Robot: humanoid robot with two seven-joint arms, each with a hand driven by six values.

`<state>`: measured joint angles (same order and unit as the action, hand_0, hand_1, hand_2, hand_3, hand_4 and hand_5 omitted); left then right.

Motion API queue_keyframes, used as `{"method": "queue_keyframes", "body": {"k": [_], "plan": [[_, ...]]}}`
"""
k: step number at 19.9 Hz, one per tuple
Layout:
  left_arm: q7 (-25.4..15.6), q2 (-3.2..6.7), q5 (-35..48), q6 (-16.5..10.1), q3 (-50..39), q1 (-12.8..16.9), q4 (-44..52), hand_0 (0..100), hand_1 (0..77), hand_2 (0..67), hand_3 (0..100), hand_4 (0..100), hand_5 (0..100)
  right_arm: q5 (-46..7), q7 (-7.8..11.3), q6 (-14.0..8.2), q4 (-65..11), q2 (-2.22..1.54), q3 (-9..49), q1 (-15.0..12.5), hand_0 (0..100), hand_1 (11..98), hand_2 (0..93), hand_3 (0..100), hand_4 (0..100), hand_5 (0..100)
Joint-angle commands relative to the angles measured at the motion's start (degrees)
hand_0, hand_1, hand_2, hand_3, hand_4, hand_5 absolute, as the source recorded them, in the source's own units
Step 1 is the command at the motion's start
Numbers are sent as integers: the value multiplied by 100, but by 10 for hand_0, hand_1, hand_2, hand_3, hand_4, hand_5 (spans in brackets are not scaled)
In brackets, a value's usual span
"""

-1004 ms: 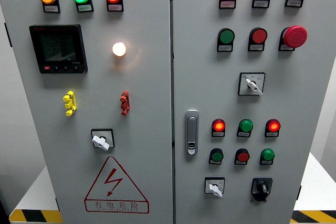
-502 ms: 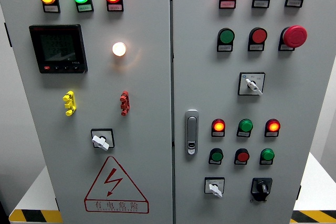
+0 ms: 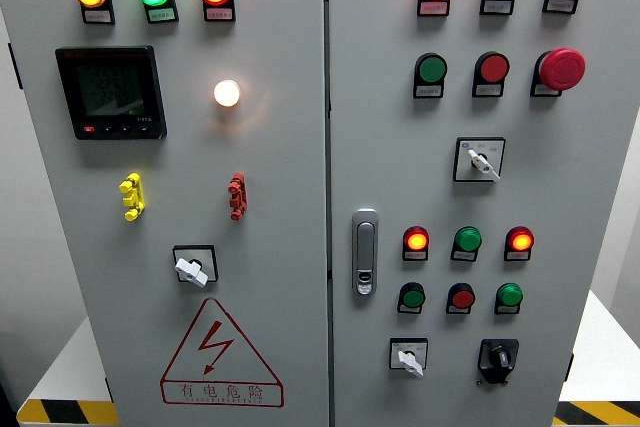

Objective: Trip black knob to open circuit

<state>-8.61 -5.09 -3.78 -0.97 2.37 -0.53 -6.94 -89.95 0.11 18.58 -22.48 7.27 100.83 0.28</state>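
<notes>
One black knob (image 3: pixel 498 357) low right, three white selector switches (image 3: pixel 190 269), perhaps angled; neither hand shows

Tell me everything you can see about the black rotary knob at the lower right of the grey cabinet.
The black rotary knob sits on the right door of the grey metal cabinet, in the bottom row, to the right of a white-handled selector switch and below a green push button. It looks like glossy black plastic on a dark base plate, with a small light mark on its grip. The grip stands roughly upright. Nothing touches it; no robot hand is in view.
</notes>
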Motion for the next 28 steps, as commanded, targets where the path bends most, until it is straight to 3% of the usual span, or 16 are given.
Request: {"method": "queue_keyframes", "body": {"k": [1,8,11,14,16,17,18,20,21,22,24,28], "plan": [[0,-1,0,0,0,0,0,0,34,129,214,67,16,12,139,-3,-956,-6,16,-211,679,423,0,180,114,272],[0,-1,0,0,0,0,0,0,33,129,214,67,16,187,139,-99,-3382,-15,-370,-669,672,459,0,285,260,449],[0,-1,0,0,0,0,0,0,33,129,214,67,16,267,121,-397,-4367,-15,-608,-792,679,464,0,328,317,503],[9,-1,0,0,0,0,0,0,33,129,214,67,16,302,104,-521,-4992,-15,-758,-810,685,481,0,372,394,560],[0,-1,0,0,0,0,0,0,32,129,214,67,16,390,86,-679,-5309,-15,-819,-784,693,490,0,422,478,612],[0,-1,0,0,0,0,0,0,32,129,214,67,16,468,86,-836,-5423,-6,-889,-757,700,497,0,497,587,666],[0,-1,0,0,0,0,0,0,32,129,214,67,16,530,69,-995,-5538,-6,-942,-740,703,500,0,521,622,689],[0,-1,0,0,0,0,0,0,32,129,214,67,16,758,-115,-1172,-5749,2,-1039,-635,719,514,0,676,766,821],[0,-1,0,0,0,0,0,0,32,129,214,67,16,890,-212,-1189,-5845,3,-1057,-599,724,517,0,704,790,878],[0,-1,0,0,0,0,0,0,32,129,214,67,16,1004,-300,-1233,-5968,3,-1057,-556,733,520,0,752,852,1000],[0,-1,0,0,0,0,0,0,33,129,214,67,16,1110,-449,-1277,-6118,3,-1066,-433,746,523,0,807,909,1000],[0,-1,0,0,0,0,0,0,33,129,214,67,16,1120,-704,-1286,-6163,46,-1048,-46,781,555,0,895,990,1000]]}}
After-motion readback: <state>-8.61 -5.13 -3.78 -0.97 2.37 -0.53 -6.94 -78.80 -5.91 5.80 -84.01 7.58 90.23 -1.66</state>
